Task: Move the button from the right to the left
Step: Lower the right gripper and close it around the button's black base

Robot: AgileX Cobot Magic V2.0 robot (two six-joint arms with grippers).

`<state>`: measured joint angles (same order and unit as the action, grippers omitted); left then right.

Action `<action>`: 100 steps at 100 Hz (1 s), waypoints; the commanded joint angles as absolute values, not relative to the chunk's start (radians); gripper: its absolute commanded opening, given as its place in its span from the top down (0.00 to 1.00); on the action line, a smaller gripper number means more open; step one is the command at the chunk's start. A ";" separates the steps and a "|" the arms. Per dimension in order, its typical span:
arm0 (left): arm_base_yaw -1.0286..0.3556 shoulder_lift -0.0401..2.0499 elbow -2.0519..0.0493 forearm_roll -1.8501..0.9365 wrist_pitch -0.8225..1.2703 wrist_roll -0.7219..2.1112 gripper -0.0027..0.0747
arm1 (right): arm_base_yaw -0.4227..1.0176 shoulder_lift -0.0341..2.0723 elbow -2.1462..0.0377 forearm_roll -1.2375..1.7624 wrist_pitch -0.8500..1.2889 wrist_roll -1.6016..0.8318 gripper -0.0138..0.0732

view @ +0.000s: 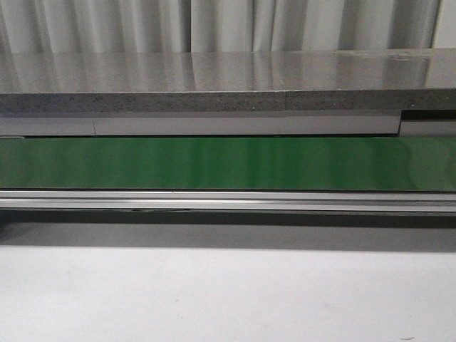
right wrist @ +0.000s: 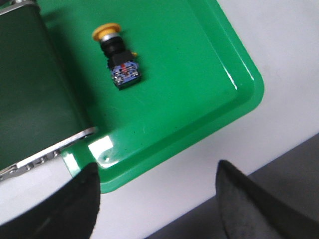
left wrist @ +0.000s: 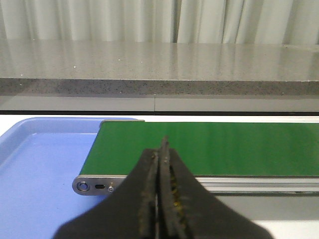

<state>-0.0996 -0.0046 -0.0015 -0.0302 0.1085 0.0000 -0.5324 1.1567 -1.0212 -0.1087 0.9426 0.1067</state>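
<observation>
Left jaws clenched, right jaws released above the yellow-capped, boxy button on a glossy green tray.

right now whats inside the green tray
Only the button, lying on its side beside the conveyor belt. The belt's end overhangs the green tray, hiding whatever lies beneath it.

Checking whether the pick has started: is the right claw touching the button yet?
Apart. The right wrist view shows the right claw open, with bare green tray and white table between it and the button.
</observation>
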 commanded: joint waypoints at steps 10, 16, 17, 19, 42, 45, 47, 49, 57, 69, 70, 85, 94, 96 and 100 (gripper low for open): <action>-0.106 -0.033 0.045 -0.031 0.033 0.000 0.99 | -0.579 1.290 -1.136 -0.081 0.949 0.106 0.22; -0.106 -0.033 0.045 -0.031 0.033 0.000 0.99 | -0.582 1.335 -1.155 -0.072 0.944 0.106 0.22; -0.106 -0.033 0.045 -0.031 0.033 0.000 0.99 | -0.582 1.346 -1.160 -0.069 0.943 0.106 0.22; -0.106 -0.033 0.045 -0.031 0.033 0.000 0.99 | -0.582 1.363 -1.167 -0.067 0.942 0.106 0.22; -0.106 -0.033 0.045 -0.031 0.033 0.000 0.99 | -0.583 1.539 -1.216 0.011 0.872 0.025 0.22; -0.106 -0.033 0.045 -0.031 0.033 0.000 0.99 | -0.583 1.565 -1.224 0.019 0.867 0.013 0.22; -0.106 -0.033 0.045 -0.031 0.033 0.000 0.99 | -0.583 1.580 -1.232 0.020 0.867 0.005 0.22; -0.106 -0.033 0.045 -0.031 0.033 0.000 0.99 | -0.583 1.590 -1.241 0.022 0.867 0.000 0.22; -0.106 -0.033 0.045 -0.031 0.033 0.000 0.99 | -0.583 1.647 -1.273 0.031 0.881 -0.054 0.22; -0.106 -0.033 0.045 -0.031 0.033 0.000 0.99 | -0.583 1.712 -1.308 0.095 0.865 -0.161 0.22; -0.106 -0.033 0.045 -0.031 0.033 0.000 0.99 | -0.583 1.716 -1.312 0.100 0.863 -0.169 0.22; -0.106 -0.033 0.045 -0.031 0.033 0.000 0.99 | -0.583 1.796 -1.355 0.204 0.839 -0.308 0.22; -0.106 -0.033 0.045 -0.031 0.033 0.000 0.99 | -0.583 1.839 -1.376 0.222 0.832 -0.327 0.22; -0.106 -0.033 0.045 -0.031 0.033 0.000 0.99 | -0.583 1.848 -1.379 0.222 0.831 -0.328 0.22; -0.106 -0.033 0.045 -0.031 0.033 0.000 0.99 | -0.583 1.863 -1.385 0.223 0.826 -0.329 0.22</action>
<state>-0.0996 -0.0046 -0.0015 -0.0302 0.1102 0.0000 -0.5761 1.8777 -1.3429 0.1963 0.8533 -0.2984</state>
